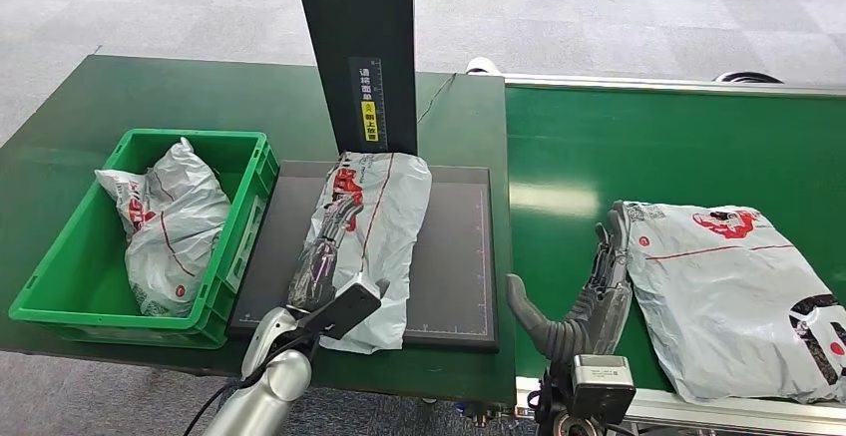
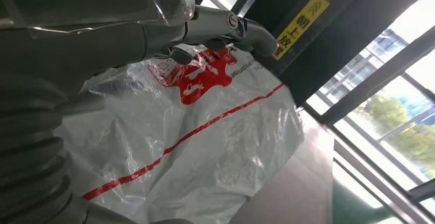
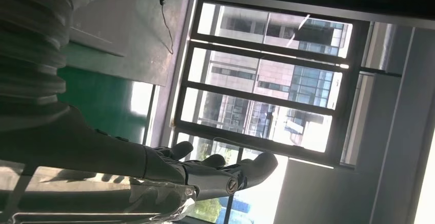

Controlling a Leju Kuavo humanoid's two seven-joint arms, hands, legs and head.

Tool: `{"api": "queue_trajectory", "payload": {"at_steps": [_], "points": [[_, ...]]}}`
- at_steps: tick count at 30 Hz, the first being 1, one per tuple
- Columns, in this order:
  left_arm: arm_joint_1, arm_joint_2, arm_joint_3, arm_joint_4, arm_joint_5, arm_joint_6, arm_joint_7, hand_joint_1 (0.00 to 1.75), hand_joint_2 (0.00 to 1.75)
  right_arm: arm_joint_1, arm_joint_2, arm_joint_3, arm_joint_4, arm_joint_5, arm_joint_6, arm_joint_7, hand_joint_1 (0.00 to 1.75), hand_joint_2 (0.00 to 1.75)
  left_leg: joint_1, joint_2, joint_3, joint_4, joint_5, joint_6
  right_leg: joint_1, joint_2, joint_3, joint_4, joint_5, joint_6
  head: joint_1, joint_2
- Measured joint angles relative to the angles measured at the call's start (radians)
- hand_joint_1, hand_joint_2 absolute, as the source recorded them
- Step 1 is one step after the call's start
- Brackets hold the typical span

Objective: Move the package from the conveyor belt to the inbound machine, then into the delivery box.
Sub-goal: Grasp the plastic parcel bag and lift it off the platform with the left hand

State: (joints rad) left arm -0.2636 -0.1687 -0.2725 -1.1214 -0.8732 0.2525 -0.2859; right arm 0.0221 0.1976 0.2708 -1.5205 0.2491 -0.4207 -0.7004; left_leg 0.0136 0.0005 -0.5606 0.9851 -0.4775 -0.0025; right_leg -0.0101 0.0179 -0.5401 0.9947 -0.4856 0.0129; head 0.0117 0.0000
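Note:
A white plastic package [image 1: 389, 207] with red print lies on the dark platform [image 1: 454, 256] of the inbound machine, under its black column [image 1: 359, 47]. My left hand [image 1: 324, 251] moves over the package's left side with its fingers stretched out, gripping nothing; the left wrist view shows the fingers [image 2: 215, 26] just over the package [image 2: 205, 147]. A second white package [image 1: 738, 296] lies on the green conveyor belt [image 1: 619, 147] at the right. My right hand [image 1: 594, 296] stands open at that package's left edge, thumb spread away. The green delivery box [image 1: 60, 276] at the left holds another white package [image 1: 170, 226].
The black column carries a yellow label [image 2: 302, 21] and rises at the back of the platform. The green table [image 1: 120, 97] stretches behind the box. A metal rail [image 1: 658, 84] borders the belt's far side. Windows [image 3: 267, 101] show past my right hand [image 3: 215, 172].

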Motion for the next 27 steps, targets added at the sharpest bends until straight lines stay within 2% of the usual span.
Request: {"api": "queue_trajectory", "payload": {"at_steps": [9, 15, 19, 20, 27], "points": [[-0.166, -0.011, -0.014, 0.340, -0.169, 0.063, 0.115, 0.00, 1.75, -0.032, 0.009, -0.006, 0.010, -0.008, 0.024, 0.000, 0.00, 1.75, 0.000, -0.001, 0.001, 0.000, 0.001, 0.000, 0.000, -0.001, 0.003, 0.000, 0.000, 0.000, 0.000, 0.000], [-0.242, -0.018, -0.021, 0.469, -0.223, 0.058, 0.164, 0.03, 1.75, -0.050, 0.009, 0.001, 0.027, -0.020, 0.029, 0.001, 0.00, 1.75, 0.000, -0.006, 0.007, 0.000, 0.001, 0.000, 0.000, -0.005, 0.010, 0.000, 0.000, 0.000, 0.000, 0.000], [-0.263, -0.021, -0.023, 0.508, -0.239, 0.049, 0.167, 1.69, 1.75, -0.057, 0.009, 0.006, 0.035, -0.025, 0.029, 0.002, 0.00, 1.75, 0.000, -0.007, 0.010, -0.001, 0.002, 0.000, 0.000, -0.007, 0.015, 0.000, 0.000, 0.000, 0.000, 0.000], [-0.264, -0.022, -0.023, 0.514, -0.239, 0.050, 0.163, 1.75, 1.75, -0.059, 0.009, 0.007, 0.038, -0.026, 0.029, 0.002, 0.00, 1.75, 0.000, -0.007, 0.011, -0.001, 0.002, -0.001, 0.000, -0.007, 0.015, 0.000, 0.000, 0.000, 0.000, 0.000], [-0.256, -0.027, -0.020, 0.516, -0.219, 0.091, 0.100, 1.75, 1.75, -0.064, 0.010, 0.008, 0.052, -0.025, 0.029, 0.002, 0.00, 1.75, 0.000, -0.007, 0.011, -0.001, 0.005, 0.000, 0.000, -0.007, 0.015, 0.000, 0.002, 0.000, 0.000, 0.000]]}}
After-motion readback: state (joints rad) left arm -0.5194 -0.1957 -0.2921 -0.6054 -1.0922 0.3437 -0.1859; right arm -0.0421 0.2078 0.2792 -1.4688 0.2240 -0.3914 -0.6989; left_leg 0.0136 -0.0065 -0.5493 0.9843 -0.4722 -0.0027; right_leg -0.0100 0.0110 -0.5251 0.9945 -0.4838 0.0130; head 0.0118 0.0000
